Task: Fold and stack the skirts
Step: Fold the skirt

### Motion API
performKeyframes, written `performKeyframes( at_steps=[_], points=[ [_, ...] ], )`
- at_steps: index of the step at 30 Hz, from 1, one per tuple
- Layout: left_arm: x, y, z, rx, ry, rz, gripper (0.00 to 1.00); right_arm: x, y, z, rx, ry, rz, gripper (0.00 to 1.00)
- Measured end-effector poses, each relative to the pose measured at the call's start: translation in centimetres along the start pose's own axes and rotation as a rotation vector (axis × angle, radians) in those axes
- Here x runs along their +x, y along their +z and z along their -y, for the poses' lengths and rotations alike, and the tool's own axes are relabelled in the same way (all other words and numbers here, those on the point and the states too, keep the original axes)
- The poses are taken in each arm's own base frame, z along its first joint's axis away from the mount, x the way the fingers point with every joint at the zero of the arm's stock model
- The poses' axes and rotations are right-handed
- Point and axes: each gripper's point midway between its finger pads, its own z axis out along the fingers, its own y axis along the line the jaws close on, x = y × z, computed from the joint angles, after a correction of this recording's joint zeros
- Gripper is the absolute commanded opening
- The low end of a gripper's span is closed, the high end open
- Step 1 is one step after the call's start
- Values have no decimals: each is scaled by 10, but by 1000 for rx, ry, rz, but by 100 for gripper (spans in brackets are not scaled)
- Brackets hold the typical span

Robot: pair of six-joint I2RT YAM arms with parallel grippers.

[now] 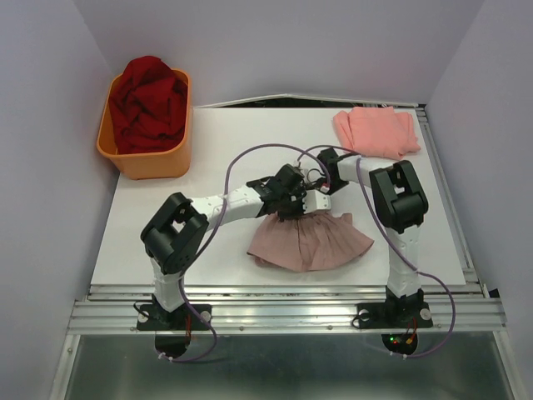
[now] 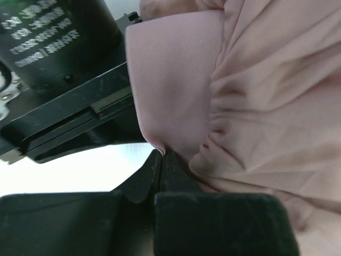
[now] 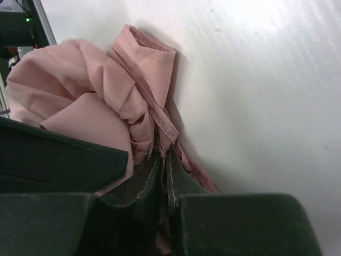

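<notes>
The dusty mauve-pink skirt lies spread on the white table, its ruffled hem toward the near edge and its gathered waistband at the far side. My left gripper is shut on the waistband's left part, with a fold of cloth pinched at the fingertips. Just to its right, my right gripper is shut on the bunched waistband, and a stitched edge runs down between its fingers. The salmon-pink skirt lies folded at the back right.
An orange tub holding dark red cloth stands at the back left. The two grippers are nearly touching; the right arm's black housing fills the upper left of the left wrist view. Metal rails run along the near table edge.
</notes>
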Motion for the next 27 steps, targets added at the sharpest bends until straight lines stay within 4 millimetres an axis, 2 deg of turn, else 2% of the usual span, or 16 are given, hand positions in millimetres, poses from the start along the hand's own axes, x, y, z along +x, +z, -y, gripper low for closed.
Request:
performKeyframes(
  at_steps=[5,11,14,15,19,21,22,24,25,27],
  points=[
    [10,16,-2,-27,-3,-5,0,-4,0,8,37,25,-6,24],
    [7,18,-13,-76,-2,14,1,-24,-16,22,137,86,37,41],
    [12,20,-11,-82,-10,8,16,-44,-35,36,220,84,88,50],
    [15,21,-9,-80,-16,1,24,-55,-44,43,259,76,119,54],
    [15,16,-8,-91,-38,-9,41,-79,-77,62,364,61,202,59],
    [12,5,-11,-109,-55,-17,44,-87,-96,66,408,59,242,59],
    [10,0,-12,-114,-61,-20,58,-90,-104,65,423,56,257,60],
    [-2,-19,-22,-147,-78,-9,69,-95,-120,61,453,47,289,60],
    [-11,-31,-28,-167,-91,9,86,-100,-134,52,466,30,317,61],
    [-31,-58,-40,-210,-120,57,93,-105,-152,32,474,0,358,63]
  ],
)
